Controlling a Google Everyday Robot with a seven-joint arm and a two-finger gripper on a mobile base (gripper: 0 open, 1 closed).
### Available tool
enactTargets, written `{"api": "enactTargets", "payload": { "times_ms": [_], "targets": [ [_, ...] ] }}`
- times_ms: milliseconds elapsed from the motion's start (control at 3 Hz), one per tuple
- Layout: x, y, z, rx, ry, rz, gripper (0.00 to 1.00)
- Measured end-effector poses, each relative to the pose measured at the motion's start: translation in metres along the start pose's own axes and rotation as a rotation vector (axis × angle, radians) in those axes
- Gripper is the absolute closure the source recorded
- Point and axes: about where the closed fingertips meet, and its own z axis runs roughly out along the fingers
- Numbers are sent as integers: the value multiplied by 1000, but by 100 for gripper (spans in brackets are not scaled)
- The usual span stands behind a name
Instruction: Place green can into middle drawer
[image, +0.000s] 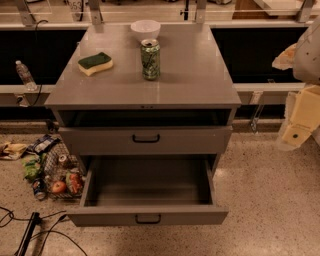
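Observation:
The green can (150, 59) stands upright on the grey cabinet's top (195, 80), near the front middle, with pale markings and a silver top. The middle drawer (148, 216) is the lower of the two drawers and is pulled far out; what shows of its inside is bare. It has a small black handle on its front. The drawer above it (146, 140) is pulled out only a little. My gripper (296, 131) hangs at the far right edge of the view, pale yellow and white, to the right of the cabinet and well away from the can.
A yellow-and-green sponge (95, 63) and a white bowl (145, 29) sit on the cabinet top. A water bottle (23, 74) stands on a ledge at the left. Floor clutter with small cans and fruit (56, 175) and cables (30, 232) lie at the lower left.

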Motion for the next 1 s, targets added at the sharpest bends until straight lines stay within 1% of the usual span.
{"api": "enactTargets", "payload": {
  "times_ms": [333, 667, 1000],
  "targets": [
    [0, 0, 0, 0, 0, 0, 0],
    [-2, -3, -2, 11, -23, 12, 0],
    [-18, -25, 6, 34, -159, 71, 0]
  ]
}}
